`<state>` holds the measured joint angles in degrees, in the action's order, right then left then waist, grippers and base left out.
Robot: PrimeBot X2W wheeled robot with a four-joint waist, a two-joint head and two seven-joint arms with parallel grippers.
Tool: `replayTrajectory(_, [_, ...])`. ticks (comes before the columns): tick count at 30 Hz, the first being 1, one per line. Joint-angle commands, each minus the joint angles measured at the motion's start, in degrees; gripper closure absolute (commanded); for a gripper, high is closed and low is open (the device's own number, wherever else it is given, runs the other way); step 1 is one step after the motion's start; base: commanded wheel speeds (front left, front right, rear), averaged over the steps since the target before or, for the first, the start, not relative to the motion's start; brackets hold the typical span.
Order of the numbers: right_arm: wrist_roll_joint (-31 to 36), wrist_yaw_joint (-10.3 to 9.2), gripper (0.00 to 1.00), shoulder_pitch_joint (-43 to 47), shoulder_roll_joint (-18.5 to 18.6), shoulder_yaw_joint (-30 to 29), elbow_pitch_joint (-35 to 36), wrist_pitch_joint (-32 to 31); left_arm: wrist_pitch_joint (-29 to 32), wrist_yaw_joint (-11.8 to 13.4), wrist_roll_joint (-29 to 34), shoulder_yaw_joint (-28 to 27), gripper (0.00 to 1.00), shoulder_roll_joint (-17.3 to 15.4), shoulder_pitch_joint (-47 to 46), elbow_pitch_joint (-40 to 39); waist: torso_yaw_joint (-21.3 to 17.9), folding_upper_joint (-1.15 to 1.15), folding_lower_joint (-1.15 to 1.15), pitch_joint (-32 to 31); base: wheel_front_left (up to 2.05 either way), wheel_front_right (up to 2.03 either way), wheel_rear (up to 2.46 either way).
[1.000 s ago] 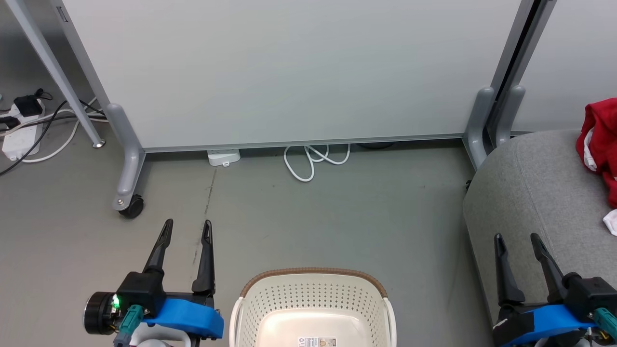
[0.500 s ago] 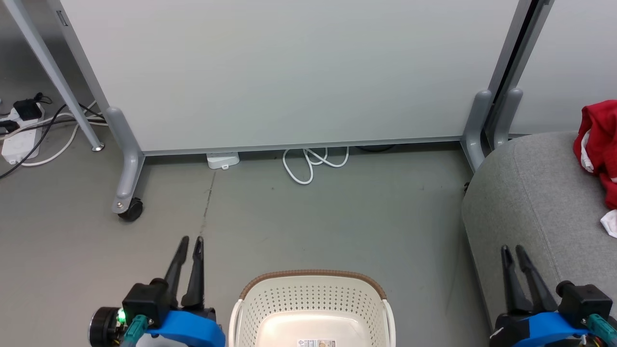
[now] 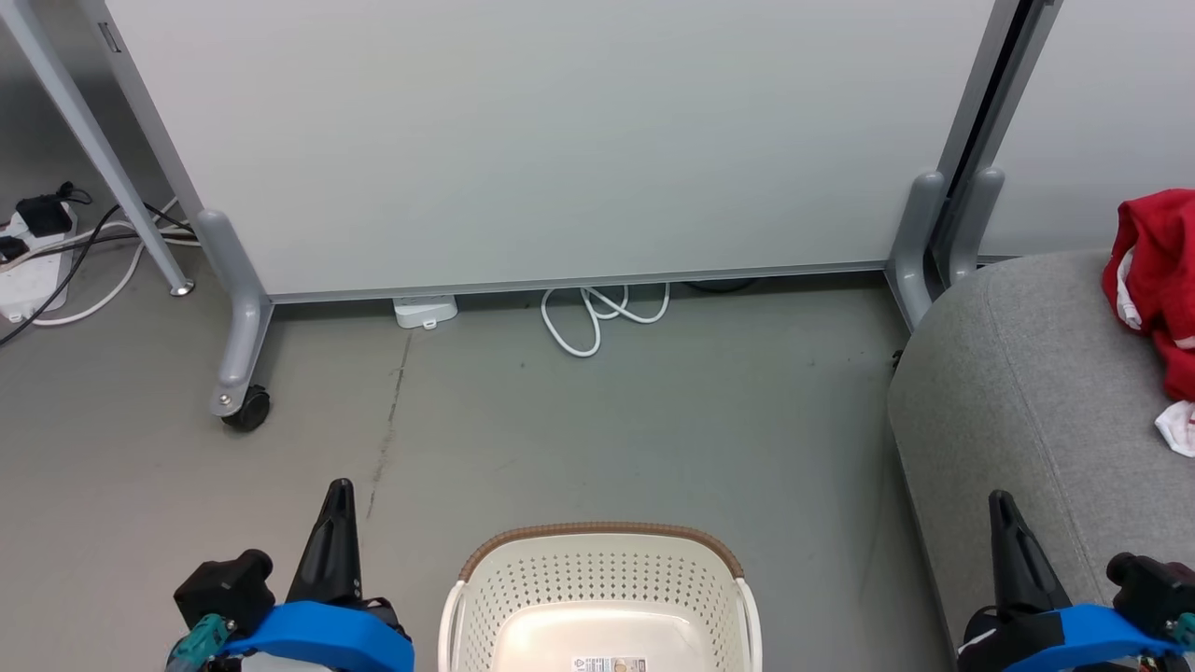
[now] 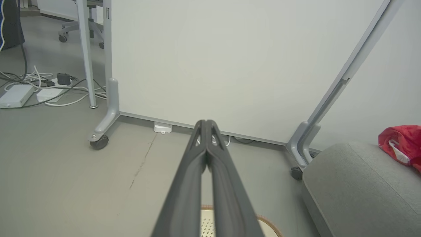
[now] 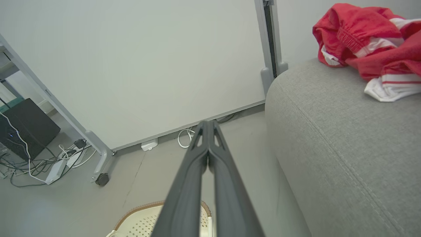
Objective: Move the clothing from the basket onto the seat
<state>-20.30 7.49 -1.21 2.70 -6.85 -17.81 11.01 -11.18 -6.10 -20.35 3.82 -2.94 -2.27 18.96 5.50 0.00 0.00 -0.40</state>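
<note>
The robot's head camera looked down on a grey floor point(image 3: 579, 420) in front of a pale partition point(image 3: 560, 140).

The cream basket point(image 3: 602, 539) with its brown rim stood on the floor at the bottom centre. The part of its inside that showed was bare, with only a label and no red cloth.

The red clothing point(image 3: 1156, 280) with white trim lay bunched on top of the grey seat point(image 3: 1008, 392) at the far right, well apart from the basket.

The left tool point(image 3: 339, 495) sat just left of the basket, its two dark fingers clenched together on nothing. The right tool point(image 3: 1002, 504) sat low in front of the seat's near side, clenched and empty as well.

A second earlier both tools had stood with their fingers spread. Half a second earlier the fingers were nearly together, and now they met along their length, as both wrist views confirmed. Both tools also sat lower in the head view than before.

With the clothing on the seat, the basket seemingly emptied and both tools closed on nothing, the task looked finished. The arms appeared to be settling to rest rather than preparing another pick.
</note>
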Motion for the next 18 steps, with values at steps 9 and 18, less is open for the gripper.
replayTrajectory(9, [-11.04,0.00,1.00,-1.98,0.25,0.18,1.65,-2.43,2.48,-0.42,-10.91,-1.89,1.00,0.01,-2.03,-1.74,-0.48,0.00,0.00,0.05,0.00,0.00,0.00])
replayTrajectory(18, [-19.11,0.00,1.00,-2.46,0.26,0.23,2.01,-4.42,4.51,-0.58,-18.99,-3.00,1.00,0.01,-2.39,-2.22,-0.92,0.00,0.00,0.10,0.00,0.00,0.00])
